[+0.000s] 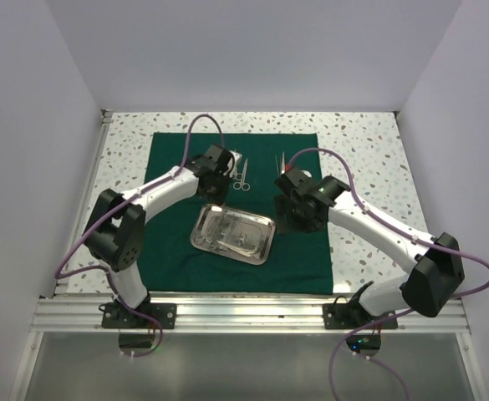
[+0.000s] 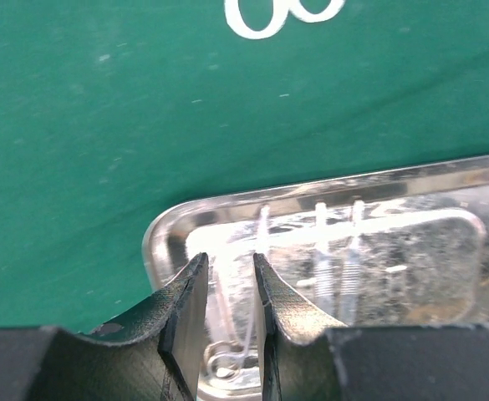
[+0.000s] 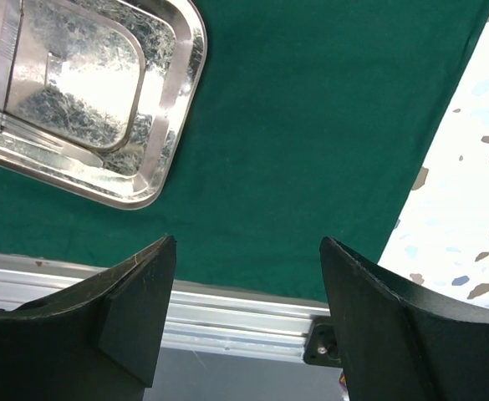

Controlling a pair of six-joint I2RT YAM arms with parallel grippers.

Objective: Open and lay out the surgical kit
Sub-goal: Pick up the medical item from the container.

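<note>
The kit lay open: the green cloth was spread flat over the speckled table, and the steel tray sat on it near the middle, a little toward the front edge, between the two arms. The step in hand looked to me like lifting the next tool out of the tray to set it on the cloth. The left gripper hung over a corner of the tray, its jaws only a narrow slot apart and pinching nothing that I could see. A thin ring-handled tool lay on the tray floor right under that slot. To do it well, I reckoned, the fingers should come straight down astride the shank rather than the rings. They should close gently, since the thing is slim and would skate on polished steel, then lift clear of the raised rim before swinging away, so the tray isn't dragged or the cloth rucked. The right gripper hovered over bare cloth to the tray's right, jaws spread wide and empty. The tray held a few slim silver tools lying side by side; the glare hid how many. On the cloth beyond it lay scissors-like forceps and another slim piece, too small to name.
</note>
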